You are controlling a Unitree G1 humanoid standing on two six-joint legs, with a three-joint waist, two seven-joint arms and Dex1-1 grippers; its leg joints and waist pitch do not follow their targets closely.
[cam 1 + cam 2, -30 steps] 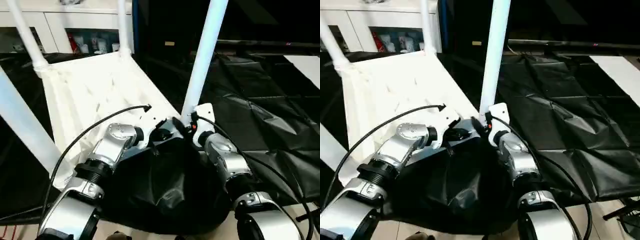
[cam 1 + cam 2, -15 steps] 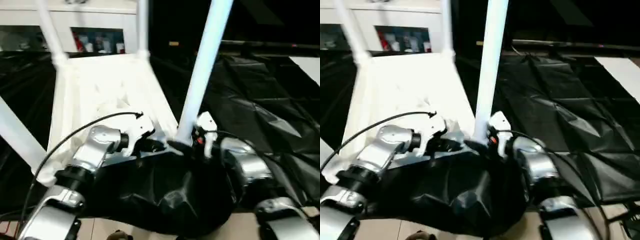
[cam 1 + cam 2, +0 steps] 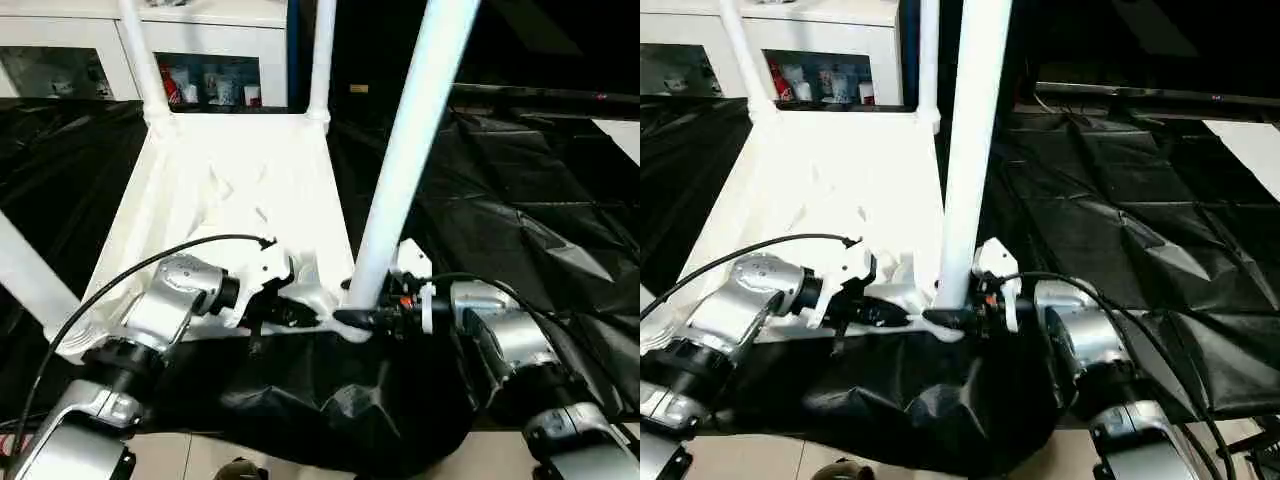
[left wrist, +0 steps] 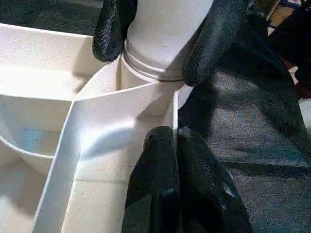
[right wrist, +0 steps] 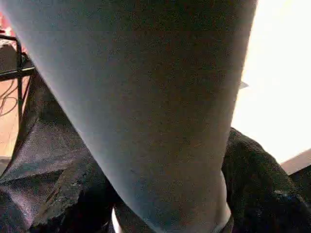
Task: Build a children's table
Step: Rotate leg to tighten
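- Tabletop [image 3: 240, 190], white plastic, lies upside down on black sheeting [image 3: 520, 200], ribbed underside up, its near edge right in front of the robot.
- Four white tubular legs stand up out of the corner sockets: two far ones [image 3: 140, 55] by the white glass-door cabinet [image 3: 60, 50], one at the near left [image 3: 30, 275], and the near right leg [image 3: 405, 160], which is the one being worked on.
- Right gripper [image 3: 365, 318] reaches in level to the foot of that near right leg; in the left wrist view its two black fingers [image 4: 114, 29] sit on either side of the tube just above the socket collar, wrapped around it.
- Whether they are actually squeezing the tube or only cupping it I can't tell from here, since the right wrist view is mostly blurred leg.
- Left gripper [image 3: 290, 312] has its fingers closed on the tabletop's corner wall just beside the same socket, as if to steady it.
- Step in hand, as I judge it: seating or tightening the last leg in its socket, with the other three looking already in place.
- Next move likely calls for a firm hold low on the leg and a push or twist straight down its axis, while the left arm keeps the corner from sliding on the slick sheeting.
- After that, the table would want turning over onto its legs.
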